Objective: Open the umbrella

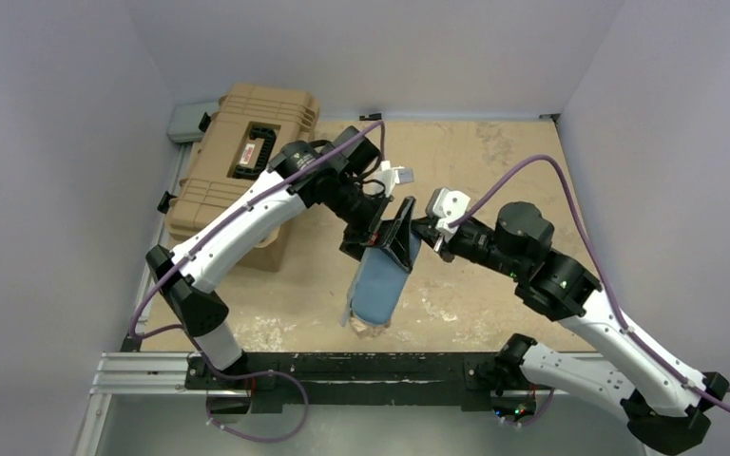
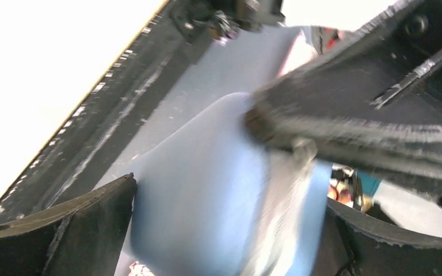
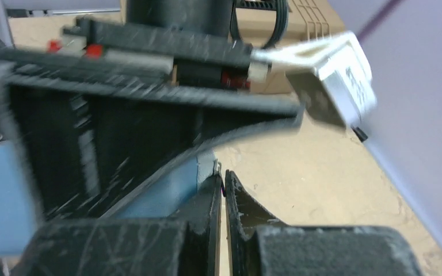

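Two arms meet over the middle of the sandy tabletop (image 1: 504, 161), and between them I see a light-blue fabric sleeve (image 1: 382, 285). Its far end is up at the pincers and its near end points toward the arm bases. The umbrella (image 1: 366, 328) is inside this sleeve. All I can make out of it is a small beige bit poking from the sleeve's near end, and the rest is hidden by the blue cloth. My left pincer (image 1: 390, 249) is at the sleeve's far end with its jaws spread wide. In the left wrist camera its black fingers (image 2: 92, 230) stand on either side of the blue cloth, though that view is blurred and I cannot tell whether they touch it. My right pincer (image 3: 223, 187) comes in from the right with its jaws pressed together. Their tips sit right at the edge of the blue sleeve, and I cannot tell whether any cloth is caught between them. A tan ribbed hard case (image 1: 247, 161) with a black handle sits at the far left of the tabletop, partly under my left arm.
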Controlling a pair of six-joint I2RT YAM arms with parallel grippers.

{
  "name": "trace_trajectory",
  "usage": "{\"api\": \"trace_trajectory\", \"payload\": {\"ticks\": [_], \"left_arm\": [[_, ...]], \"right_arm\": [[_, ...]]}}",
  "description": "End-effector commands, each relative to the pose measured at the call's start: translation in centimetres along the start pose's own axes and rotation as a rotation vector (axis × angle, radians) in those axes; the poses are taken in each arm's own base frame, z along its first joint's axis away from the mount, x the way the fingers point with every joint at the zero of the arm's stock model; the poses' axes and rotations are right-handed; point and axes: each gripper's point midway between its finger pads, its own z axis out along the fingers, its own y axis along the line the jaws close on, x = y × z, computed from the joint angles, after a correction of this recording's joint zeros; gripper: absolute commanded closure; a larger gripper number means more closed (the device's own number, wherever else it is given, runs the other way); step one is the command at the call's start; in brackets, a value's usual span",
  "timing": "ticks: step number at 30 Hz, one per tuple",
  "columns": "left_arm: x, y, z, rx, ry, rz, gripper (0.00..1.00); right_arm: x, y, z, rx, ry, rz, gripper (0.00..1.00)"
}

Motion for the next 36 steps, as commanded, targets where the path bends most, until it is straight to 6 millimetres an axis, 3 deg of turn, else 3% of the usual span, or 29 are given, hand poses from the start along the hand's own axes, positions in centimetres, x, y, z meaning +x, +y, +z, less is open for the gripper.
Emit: {"api": "trace_trajectory", "payload": {"ticks": [1,7,11,16,18,24,27,32,36], "left_arm": [[-1.6,2.7,-3.4,-0.120,-0.115,-0.072,0.00],[-3.9,5.3,-5.1,-0.260,-0.235,-0.077,0.00],[-4.2,6.9,-6.2,-0.380,-0.284,-0.069,0.00],[-4.1,7.8,-8.6,-0.496,-0.363,-0.041,0.00],[-3.9,8.0,-9.1,-0.517,-0.386,-0.025,0.00],[-3.0,8.7,-9.0,-0.520,-0.384,-0.019,0.00],[-2.6,8.9,-8.9,-0.522,-0.378,-0.014,0.00],[-2.6,8.8,-9.0,-0.522,-0.388,-0.006,0.00],[-3.0,8.7,-9.9,-0.544,-0.432,-0.005,0.00]], "right_arm": [[0.2,-3.3,-1.1,0.231,-0.053,0.098,1.00],[5.6,-4.0,0.7,0.311,0.158,0.191,1.00],[7.4,-5.2,1.9,0.385,0.264,0.241,1.00],[6.3,-9.3,1.5,0.604,0.370,0.338,1.00],[4.2,-10.0,2.1,0.600,0.327,0.380,1.00],[4.7,-10.5,2.9,0.591,0.409,0.466,1.00],[2.5,-11.9,1.9,0.638,0.324,0.482,1.00],[-4.4,-15.8,-0.8,0.734,0.094,0.416,1.00],[-9.5,-17.5,-3.7,0.795,-0.164,0.425,1.00]]}}
